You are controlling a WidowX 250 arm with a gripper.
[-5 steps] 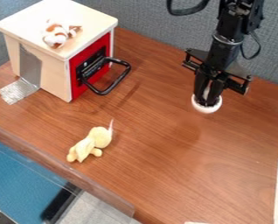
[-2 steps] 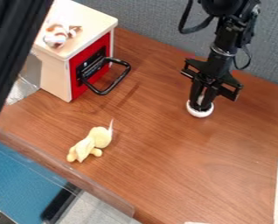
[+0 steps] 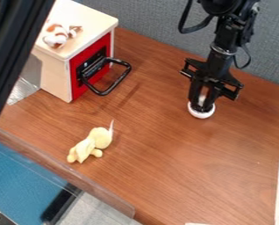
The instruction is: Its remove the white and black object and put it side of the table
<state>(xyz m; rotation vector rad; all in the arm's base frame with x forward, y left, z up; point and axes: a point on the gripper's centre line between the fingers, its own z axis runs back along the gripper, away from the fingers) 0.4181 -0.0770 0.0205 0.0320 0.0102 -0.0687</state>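
My gripper (image 3: pixel 202 103) hangs at the right of the centre, over the back part of the brown table (image 3: pixel 159 154). Its fingers point down and are closed on the white and black object (image 3: pixel 200 114). The white rim of that object shows around and below the fingertips, while its middle is hidden by them. Whether its underside touches the tabletop, I cannot tell.
At the back left stands a wooden box (image 3: pixel 54 66) with a red front and black handle (image 3: pixel 121 77); a brown and white toy (image 3: pixel 57 36) lies on top. A yellow plush toy (image 3: pixel 92 144) lies near the front edge. A dark bar (image 3: pixel 16 57) crosses the upper left.
The gripper has shifted slightly left and a little down with the white and black object, hardly moving in the last half second. The dark bar has come into view at the left.
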